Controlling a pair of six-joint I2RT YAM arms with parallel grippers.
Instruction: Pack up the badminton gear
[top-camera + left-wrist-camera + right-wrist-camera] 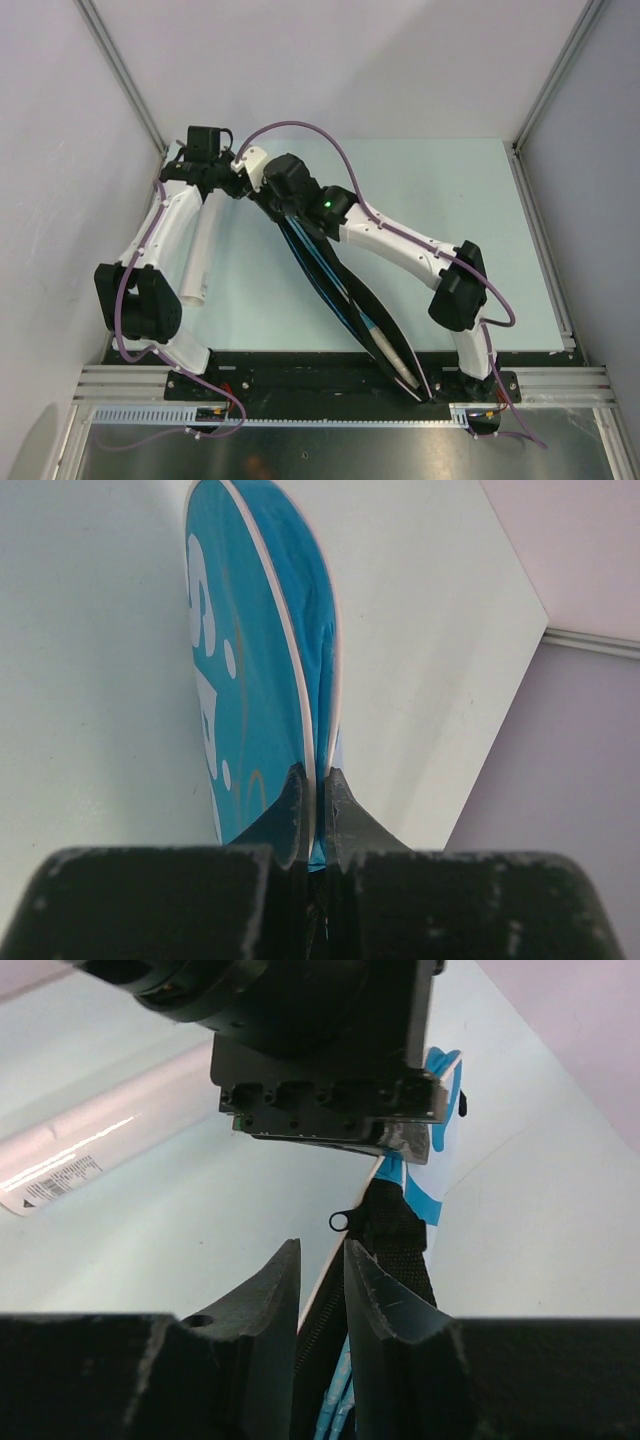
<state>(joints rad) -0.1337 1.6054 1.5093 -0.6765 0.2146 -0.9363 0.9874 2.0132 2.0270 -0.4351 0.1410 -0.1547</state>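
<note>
From above, the wide end of the long blue racket bag with black edging (340,285) is being covered by the right arm's black wrist (290,185). The white cylindrical tube (200,250) is being partly hidden behind the left arm (170,215). The tube's printed label (62,1177) is being rendered illegibly small.

The top camera looks steeply down from above the near edge of the table (450,190), taking in both far corners. Both wrist cameras sit close over the racket bag (335,280), which all three views share. The left one faces a table corner, the right one the left edge.
</note>
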